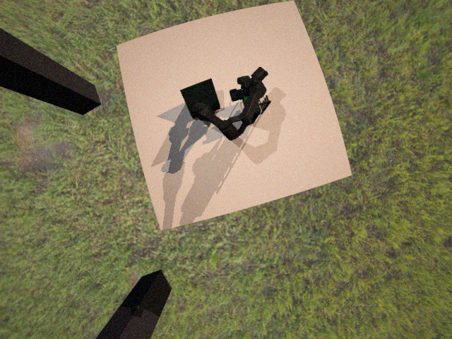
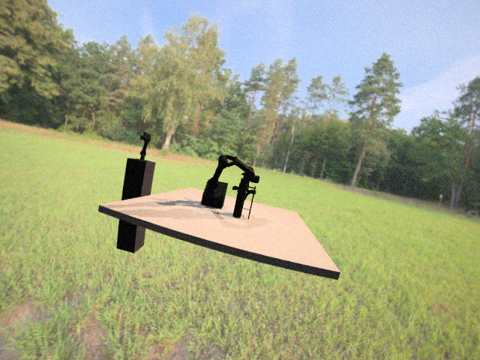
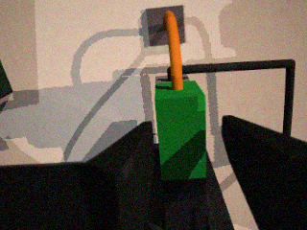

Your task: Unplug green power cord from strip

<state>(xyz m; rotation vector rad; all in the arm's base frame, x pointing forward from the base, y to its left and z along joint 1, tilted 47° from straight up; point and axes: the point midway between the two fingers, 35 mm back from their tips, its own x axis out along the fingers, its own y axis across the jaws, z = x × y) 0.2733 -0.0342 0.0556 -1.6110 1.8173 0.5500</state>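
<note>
top view
- table: tan square board over grass.
- arm: black, bent, reaching from its base box to the right.
- gripper: points down at the table, near the board's middle; fingers hidden under the wrist.
- green plug: only a small green fleck under the wrist.
- black rack: thin bars, just right of the gripper.
- pillars: one dark post at left, one at bottom, both off the board.

exterior view
- arm: arched over, forearm vertical.
- gripper: tip low, close to the table; contact too small to tell.
- black rack: stands upright just beside the gripper.
- pillar: behind the board's left edge, small camera on top.

wrist view
- green plug: upright block between the two fingers.
- orange cord: rises from the plug's top, curves to a gray pad on the table.
- black rack: thin bar runs behind the plug, turns down at right.
- fingers: left edge meets the plug's side; right stands apart, clear gap.
- gripper: released, partly spread, straddling the plug without gripping it.
- plug seated or out of socket: cannot tell.
</note>
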